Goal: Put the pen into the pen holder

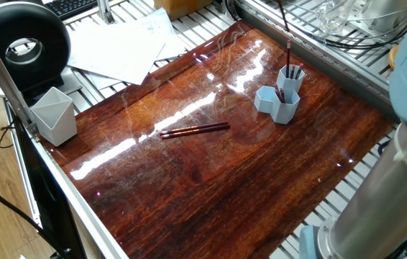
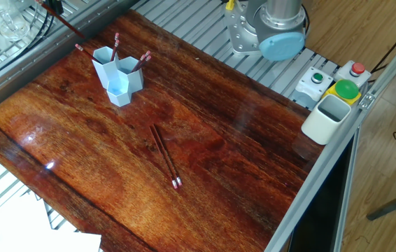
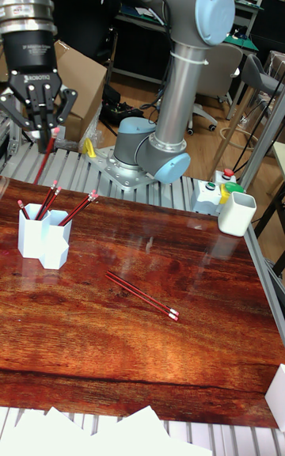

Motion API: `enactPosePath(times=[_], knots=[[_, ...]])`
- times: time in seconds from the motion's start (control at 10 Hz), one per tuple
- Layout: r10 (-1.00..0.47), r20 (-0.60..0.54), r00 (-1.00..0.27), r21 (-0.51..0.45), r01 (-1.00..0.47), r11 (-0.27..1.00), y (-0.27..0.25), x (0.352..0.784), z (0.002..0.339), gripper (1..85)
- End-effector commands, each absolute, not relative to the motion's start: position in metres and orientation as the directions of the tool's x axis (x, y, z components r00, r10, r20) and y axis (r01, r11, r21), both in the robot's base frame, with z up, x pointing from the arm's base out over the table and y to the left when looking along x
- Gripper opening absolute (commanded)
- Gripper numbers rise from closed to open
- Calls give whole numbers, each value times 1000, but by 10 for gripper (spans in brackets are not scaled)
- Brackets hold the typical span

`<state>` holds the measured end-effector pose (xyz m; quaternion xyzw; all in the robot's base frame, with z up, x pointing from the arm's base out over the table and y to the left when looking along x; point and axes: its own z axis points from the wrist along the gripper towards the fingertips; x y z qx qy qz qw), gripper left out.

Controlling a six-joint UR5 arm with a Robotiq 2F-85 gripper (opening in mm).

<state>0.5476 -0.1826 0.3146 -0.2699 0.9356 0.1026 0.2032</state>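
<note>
The light blue pen holder (image 1: 279,99) (image 2: 118,75) (image 3: 41,239) stands near the table's far edge with several red pens upright in its tubes. In the tall fixed view my gripper (image 3: 41,138) hangs above and a little behind the holder, shut on a red pen (image 3: 45,157) that points down at a slant. That held pen shows as a thin red line at the top edge of one fixed view (image 1: 283,17) and at the upper left of the other fixed view (image 2: 71,26). Two more red pens (image 1: 194,130) (image 2: 165,155) (image 3: 142,295) lie side by side mid-table.
A pale grey-white angular cup (image 1: 52,115) (image 2: 326,119) (image 3: 236,213) stands at the table's edge beside a button box (image 2: 338,80). The arm's base (image 2: 264,31) sits behind the table. Loose papers (image 1: 124,43) and a black round device (image 1: 24,43) lie beyond one end.
</note>
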Motion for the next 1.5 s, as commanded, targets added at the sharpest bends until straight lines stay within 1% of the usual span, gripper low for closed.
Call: enactPosePath(times=[0.0, 0.3, 0.5, 0.7, 0.9, 1.4], knots=[[-410, -410, -815, 59, -472, 880, -199, 550, 311, 10], [-348, -439, -829, 64, -415, 908, -201, 560, 315, 10], [-352, -444, -824, 79, -427, 901, -198, 557, 315, 10], [-340, -471, -814, 119, -441, 890, -202, 538, 300, 10], [-306, -501, -809, 131, -421, 898, -197, 527, 285, 10], [-298, -523, -799, 119, -414, 902, -197, 516, 260, 10]])
